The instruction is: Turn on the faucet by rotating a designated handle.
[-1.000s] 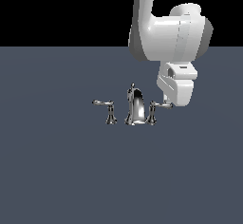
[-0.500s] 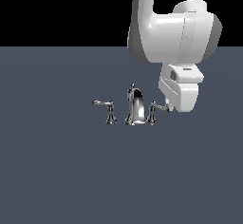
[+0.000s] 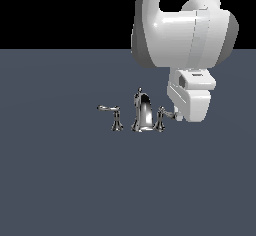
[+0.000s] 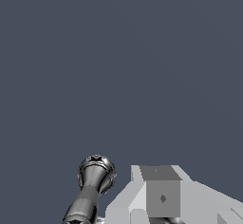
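Faucet (image 3: 142, 111) mid-floor; spout my landmark. Handle (image 3: 164, 114) just beside spout, toward exterior view's right, lever tip meeting my gripper (image 3: 186, 114). Fingers hidden behind hand body; spread I cannot tell. Wrist view shows chrome post (image 4: 95, 178) beside finger (image 4: 159, 192). Judge lever rigid, slick, pivot-bound: push near tip, not pinch.

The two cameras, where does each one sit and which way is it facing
Exterior view: off the arm, facing the faucet on the grey floor; shows the arm's white links and the gripper at the handle.
Wrist view: on the wrist, looking down at the floor; shows a grey finger beside the handle.
Shared: handle, gripper, floor.
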Controlling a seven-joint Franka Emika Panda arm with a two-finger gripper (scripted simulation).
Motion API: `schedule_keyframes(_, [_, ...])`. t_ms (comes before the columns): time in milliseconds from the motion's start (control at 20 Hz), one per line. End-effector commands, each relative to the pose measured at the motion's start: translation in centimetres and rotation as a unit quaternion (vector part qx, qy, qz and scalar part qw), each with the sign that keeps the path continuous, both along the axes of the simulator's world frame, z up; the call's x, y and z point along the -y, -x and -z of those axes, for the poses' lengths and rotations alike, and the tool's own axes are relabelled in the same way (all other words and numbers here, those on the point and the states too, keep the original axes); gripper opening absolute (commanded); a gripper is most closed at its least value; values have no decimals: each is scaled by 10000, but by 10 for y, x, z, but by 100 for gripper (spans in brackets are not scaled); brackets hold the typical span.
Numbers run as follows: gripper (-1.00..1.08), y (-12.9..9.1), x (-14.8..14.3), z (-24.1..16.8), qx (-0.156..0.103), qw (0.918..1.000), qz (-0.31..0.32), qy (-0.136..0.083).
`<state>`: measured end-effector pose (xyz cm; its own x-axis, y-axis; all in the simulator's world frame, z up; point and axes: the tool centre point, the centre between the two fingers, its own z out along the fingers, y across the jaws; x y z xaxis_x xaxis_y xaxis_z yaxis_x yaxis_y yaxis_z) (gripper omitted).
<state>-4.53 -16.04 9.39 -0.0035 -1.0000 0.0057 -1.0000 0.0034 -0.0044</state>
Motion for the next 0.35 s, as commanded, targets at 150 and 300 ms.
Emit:
schedule_keyframes(150, [-100,9,-32,0,-15,10000,-87,-25])
schedule_keyframes(300, [-100,13,-40,0,-19,10000,-90,-27])
